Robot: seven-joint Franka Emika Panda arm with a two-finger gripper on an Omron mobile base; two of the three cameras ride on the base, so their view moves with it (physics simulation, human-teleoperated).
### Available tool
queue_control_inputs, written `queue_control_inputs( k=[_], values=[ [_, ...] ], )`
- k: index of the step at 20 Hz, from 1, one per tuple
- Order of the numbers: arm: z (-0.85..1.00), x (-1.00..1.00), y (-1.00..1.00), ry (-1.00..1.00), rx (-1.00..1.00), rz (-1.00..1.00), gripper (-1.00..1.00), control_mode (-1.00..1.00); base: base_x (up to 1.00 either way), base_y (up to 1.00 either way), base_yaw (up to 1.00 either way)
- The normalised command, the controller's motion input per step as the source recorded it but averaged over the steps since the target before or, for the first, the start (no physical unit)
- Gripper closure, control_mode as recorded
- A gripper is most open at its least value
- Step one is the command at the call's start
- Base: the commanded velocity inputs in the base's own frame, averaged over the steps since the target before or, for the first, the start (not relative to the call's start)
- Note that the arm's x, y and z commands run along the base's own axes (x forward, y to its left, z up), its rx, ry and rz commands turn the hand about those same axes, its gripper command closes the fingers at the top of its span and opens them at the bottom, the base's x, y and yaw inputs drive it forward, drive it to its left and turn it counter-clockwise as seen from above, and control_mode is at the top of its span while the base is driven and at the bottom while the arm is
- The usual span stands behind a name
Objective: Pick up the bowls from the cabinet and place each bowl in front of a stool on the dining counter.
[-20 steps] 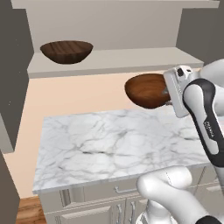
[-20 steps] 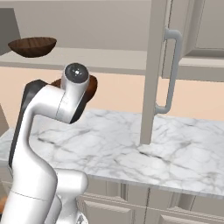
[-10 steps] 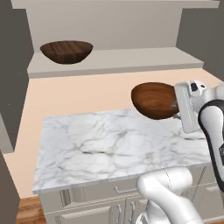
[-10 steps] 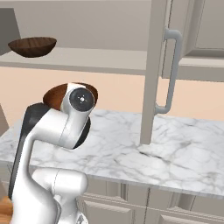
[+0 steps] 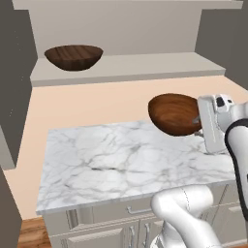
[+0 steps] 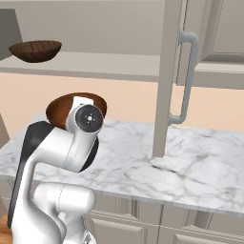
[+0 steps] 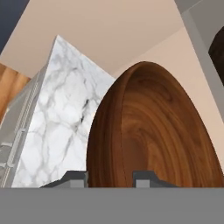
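Redder bowl point(image 5: 173, 114): clamped at rim in narrowly parted gripper point(image 7: 110, 178), now carried lower and clear of cabinet point(image 5: 126, 65) (second bowl point(image 5: 73, 57) remains shelved); counter delivery pending.

redder bowl point(image 6: 62, 110) half behind arm point(image 6: 57, 147)

Reddish-brown grained bowl point(image 5: 173, 114) (grey-veined white marble top point(image 5: 121, 164))
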Motion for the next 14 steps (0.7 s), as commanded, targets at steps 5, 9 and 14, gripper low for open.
queue_control_inputs(
  k=[5, 9, 14],
  values=[
    [0.00, -0.05, 0.00, 0.00, 0.00, 0.00, 1.00, 1.00, -0.48, 0.00, -0.09],
    [0.00, 0.00, 0.00, 0.00, 0.00, 0.00, 1.00, 1.00, -0.67, 0.00, -0.36],
    [0.00, 0.00, 0.00, 0.00, 0.00, 0.00, 1.00, 1.00, -0.57, 0.07, -0.57]
  ],
)
